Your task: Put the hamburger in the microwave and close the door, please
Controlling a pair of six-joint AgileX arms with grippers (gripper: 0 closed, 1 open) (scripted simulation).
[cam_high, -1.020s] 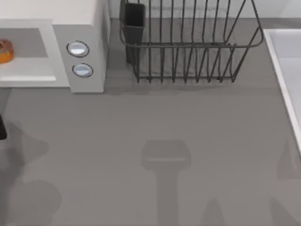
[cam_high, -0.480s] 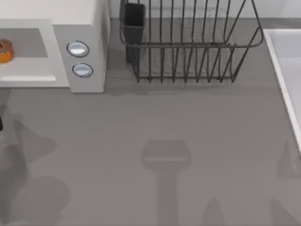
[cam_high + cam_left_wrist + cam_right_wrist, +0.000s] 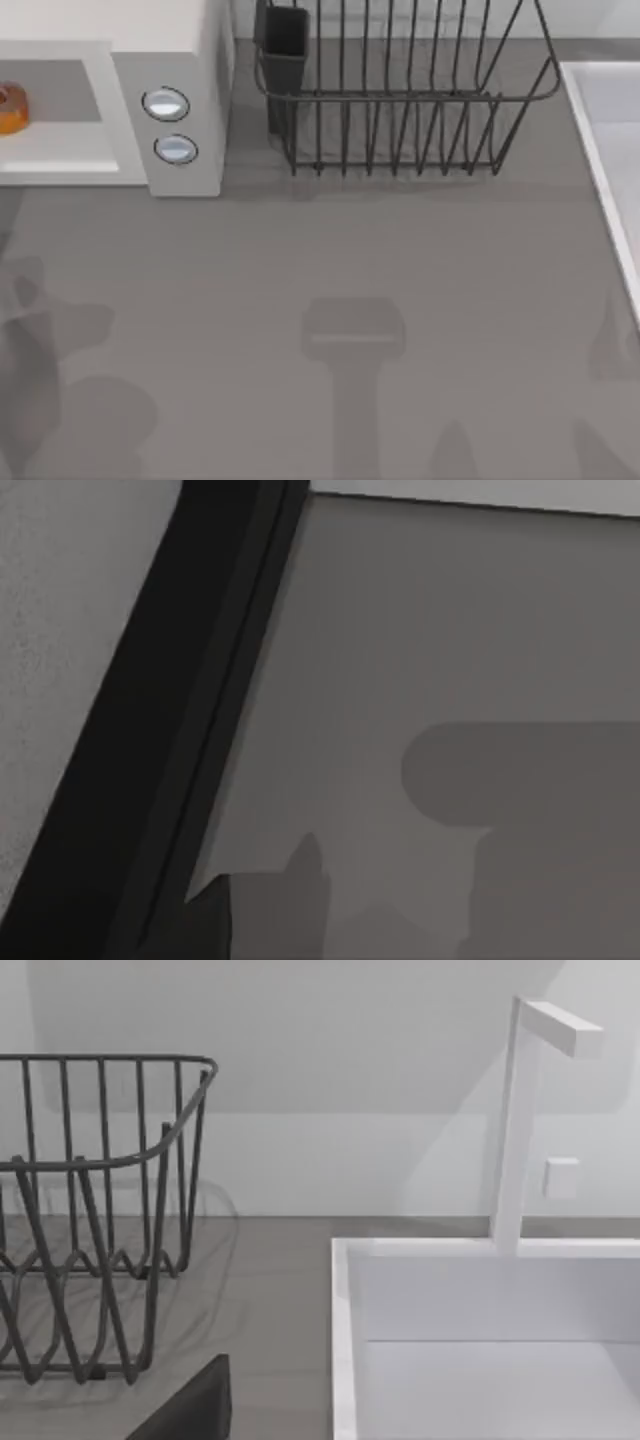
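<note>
The off-white microwave (image 3: 185,60) stands at the table's back left, its grey cavity open toward the front. Inside it, at the top view's left edge, lies the hamburger (image 3: 10,108) with its orange bun. Two silver-blue knobs (image 3: 166,104) sit on the side panel. The door is out of view. A dark piece of my left gripper (image 3: 212,925) hangs over the table's left border. In the right wrist view, a dark piece of my right gripper (image 3: 192,1412) hovers between the rack and the sink.
A dark wire dish rack (image 3: 400,110) with a black cup (image 3: 285,40) stands at the back centre. A white sink (image 3: 610,150) with a faucet (image 3: 520,1120) takes up the right side. Arm shadows lie on the grey tabletop (image 3: 350,260).
The dark bit of my left arm at the top view's left edge has slid out of the picture. Its shadow at the lower left has shifted. The hamburger has not moved.
</note>
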